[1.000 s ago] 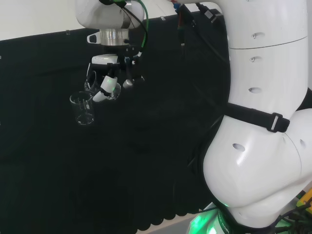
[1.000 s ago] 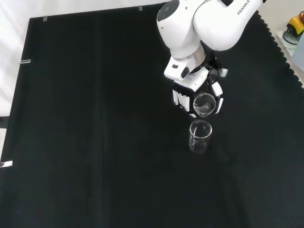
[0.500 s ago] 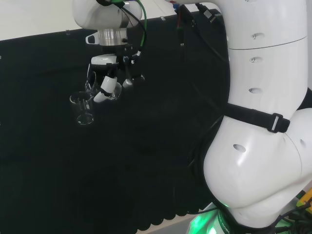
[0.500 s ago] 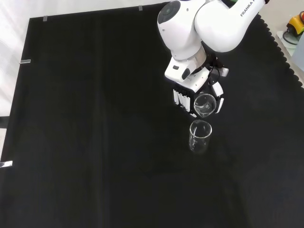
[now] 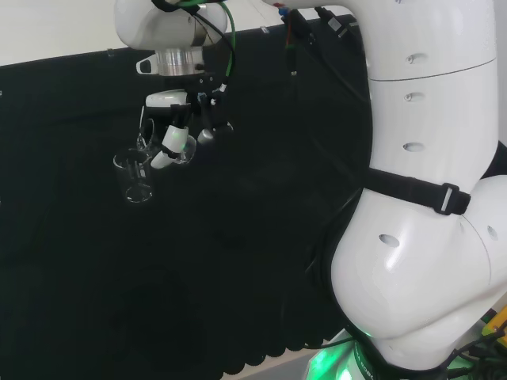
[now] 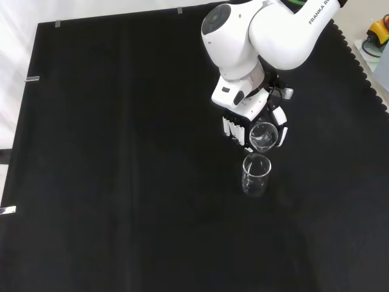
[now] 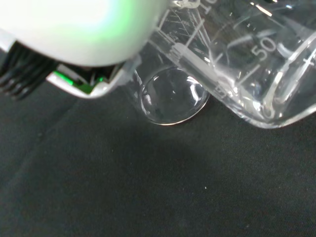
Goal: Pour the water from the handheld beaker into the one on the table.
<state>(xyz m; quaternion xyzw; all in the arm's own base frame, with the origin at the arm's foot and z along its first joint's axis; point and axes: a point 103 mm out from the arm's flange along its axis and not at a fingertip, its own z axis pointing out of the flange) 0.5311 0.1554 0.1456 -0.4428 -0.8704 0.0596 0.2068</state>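
Two clear glass beakers are close together, one standing on the black cloth surface (image 6: 109, 152) and one held above it. The black and white hand (image 6: 243, 125) has its fingers curled round the held clear beaker (image 6: 262, 135), which hangs just above the standing clear beaker (image 6: 256, 174), at about 12 o'clock from it in the front view. Over the last second the hand has barely moved; it shifts a tiny bit and the held beaker stays tipped. I think the pour is near its end or paused. The wrist view looks down into the standing beaker (image 7: 173, 96).
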